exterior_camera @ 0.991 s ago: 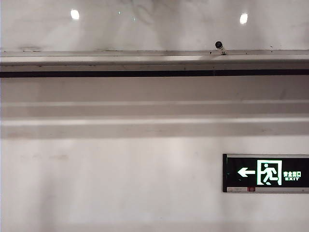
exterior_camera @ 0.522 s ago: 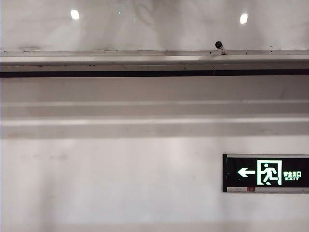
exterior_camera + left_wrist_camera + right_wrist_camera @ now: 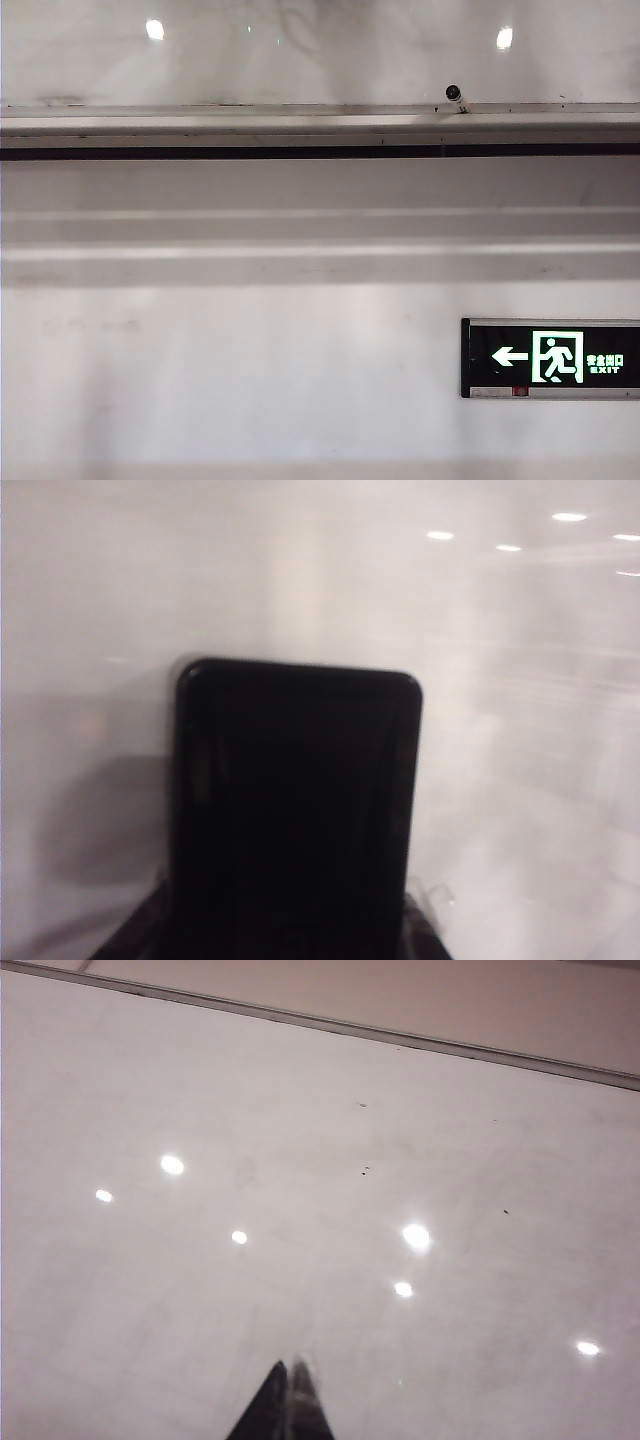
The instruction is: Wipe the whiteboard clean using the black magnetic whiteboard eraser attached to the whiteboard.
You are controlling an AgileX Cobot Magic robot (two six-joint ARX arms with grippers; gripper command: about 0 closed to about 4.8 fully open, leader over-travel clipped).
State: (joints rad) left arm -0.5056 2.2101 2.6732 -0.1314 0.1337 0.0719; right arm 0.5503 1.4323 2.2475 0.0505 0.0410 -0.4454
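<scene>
The whiteboard (image 3: 320, 55) fills the top strip of the exterior view as a glossy white panel with two round light spots and faint grey smears, bounded below by a pale metal rail (image 3: 320, 112); under it runs the matte wall (image 3: 250, 380) with a lit green exit sign (image 3: 550, 358) at the right. A small dark-tipped object (image 3: 455, 95), too small to identify, sits on the rail right of centre. Neither arm shows in that view. In the left wrist view the whiteboard (image 3: 500, 730) is a blurred, shiny backdrop, and the black eraser (image 3: 295, 810) stands against it, directly ahead of the left gripper (image 3: 290, 945), whose dark fingers (image 3: 135, 935) flank the eraser's lower edges; the jaws stand partly apart around it and look clamped on it. In the right wrist view the right gripper (image 3: 283, 1405) is closed, its tips pressed together into one point aimed at the whiteboard (image 3: 300, 1210), apart from the eraser. Compared with a second ago, the exterior view is unchanged: rail, sign and small object sit exactly where they were.
</scene>
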